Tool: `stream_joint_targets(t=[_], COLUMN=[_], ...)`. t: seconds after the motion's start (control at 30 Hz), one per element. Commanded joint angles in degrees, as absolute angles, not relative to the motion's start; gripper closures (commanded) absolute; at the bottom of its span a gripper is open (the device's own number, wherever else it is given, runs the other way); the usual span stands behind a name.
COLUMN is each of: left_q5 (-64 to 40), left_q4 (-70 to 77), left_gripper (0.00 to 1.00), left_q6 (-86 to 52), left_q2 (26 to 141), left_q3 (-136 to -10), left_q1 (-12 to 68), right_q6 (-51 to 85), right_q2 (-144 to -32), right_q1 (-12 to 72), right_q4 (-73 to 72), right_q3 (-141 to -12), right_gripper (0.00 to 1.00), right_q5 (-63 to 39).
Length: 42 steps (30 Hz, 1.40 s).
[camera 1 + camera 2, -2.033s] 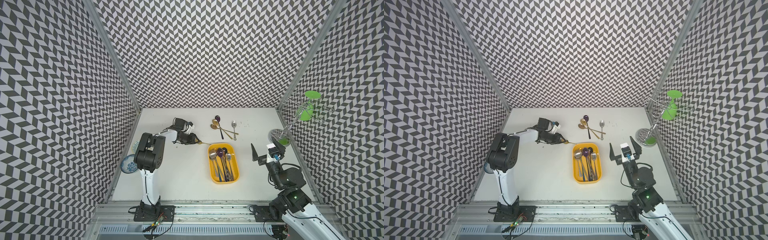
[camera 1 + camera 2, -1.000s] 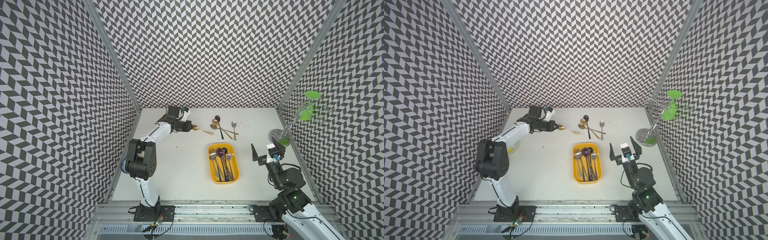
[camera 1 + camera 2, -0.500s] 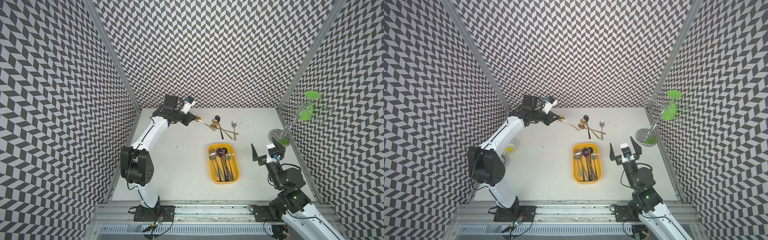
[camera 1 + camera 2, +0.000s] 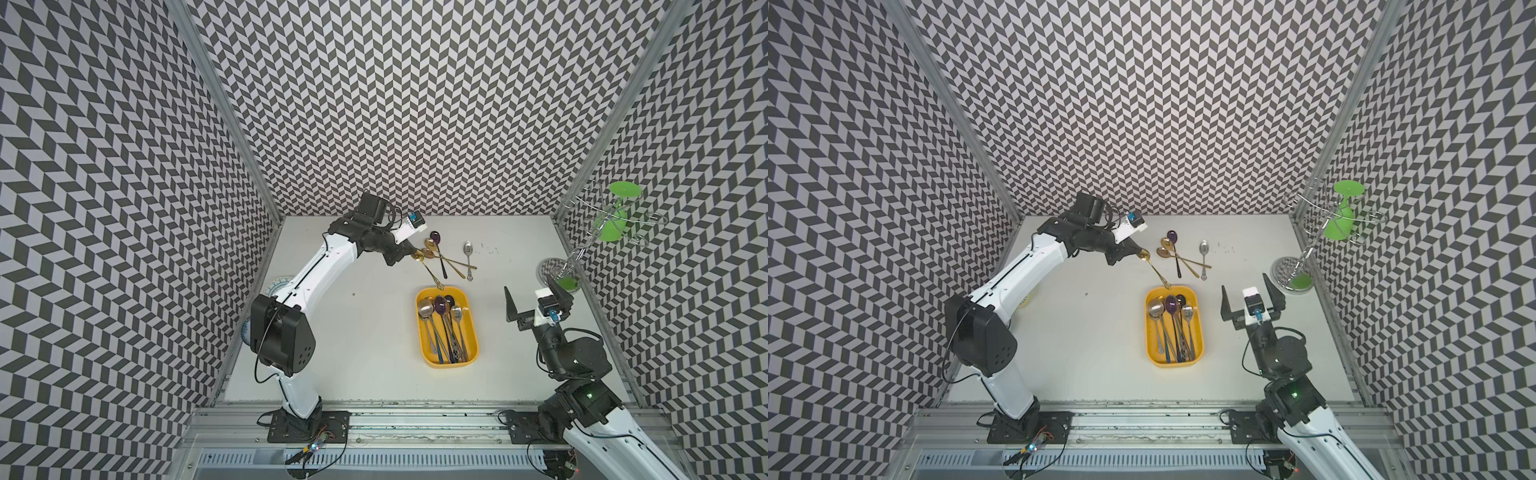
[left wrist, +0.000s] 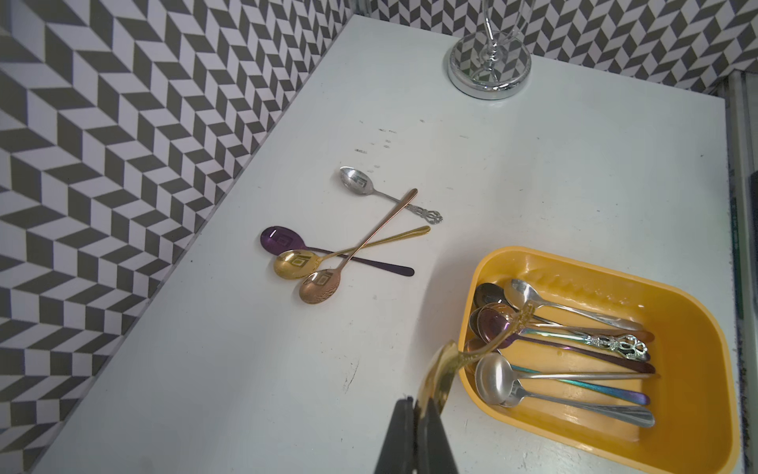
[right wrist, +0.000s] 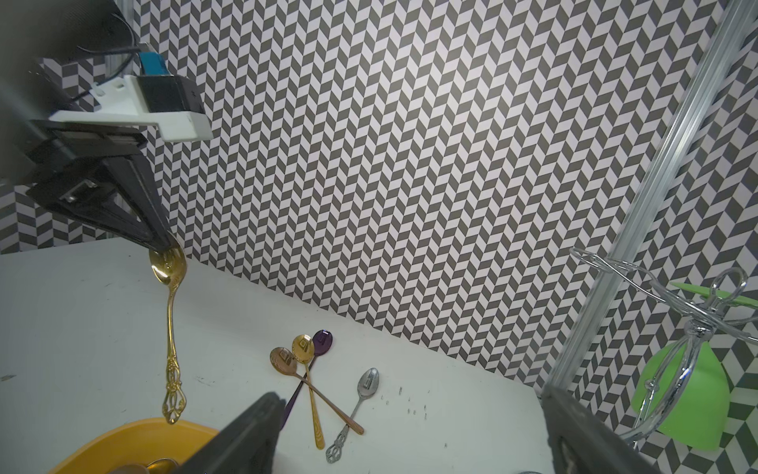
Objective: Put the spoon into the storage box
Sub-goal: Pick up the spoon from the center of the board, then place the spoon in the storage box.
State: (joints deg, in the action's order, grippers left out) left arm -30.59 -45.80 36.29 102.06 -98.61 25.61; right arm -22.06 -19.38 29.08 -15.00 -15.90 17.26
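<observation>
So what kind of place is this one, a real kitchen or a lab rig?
Probably a lab test cell, not a kitchen: chevron-print walls box in a white table, and the left arm and right arm are bolted to an aluminium rail.

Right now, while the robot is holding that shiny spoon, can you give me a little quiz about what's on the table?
1. True or false: the left tool grips the gold spoon by its bowl, with the handle hanging down.
2. How many loose spoons lie on the table outside the yellow storage box? A: two. B: four. C: six.
3. Fill the gap: the jaws of the right tool stand ____, holding nothing.

Key
1. True.
2. B.
3. open.
</observation>
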Motion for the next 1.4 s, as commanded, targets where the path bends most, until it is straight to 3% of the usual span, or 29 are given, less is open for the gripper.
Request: stream_joint_targets(t=[0.0,0.8,0.93,1.1,1.37], left_q5=[-29.4,-24.1,-23.2,-22.9,-23.4], left_q4=[-49.7,-58.7,-56.2,-53.3,-49.7], left_gripper=[1.00,0.97,0.82,0.44,0.30], left_q6=[41.7,51.6,51.3,51.3,48.1], left_q2=[103.6,110.8,109.7,106.6,101.3], left_q3=[-101.1,-99.9,-98.9,-97.9,-97.6], left_q1=[27.6,42.4,43.0,43.0,40.9], right_q6=[-22.2,-22.5,-22.1,-22.2,-21.2], right_q2=[-18.5,-17.9,-17.4,-17.3,-18.1], right_q1=[28.8,28.9,28.9,28.9,28.9], right_q4=[-17.3,-17.6,-16.9,-17.6,-17.3], right_q3=[-15.5,-15.2,-15.4,-15.3,-15.4], right_gripper=[0.00,0.00,0.00,0.00,0.00], right_q5=[17.9,19.2,17.9,17.9,16.5])
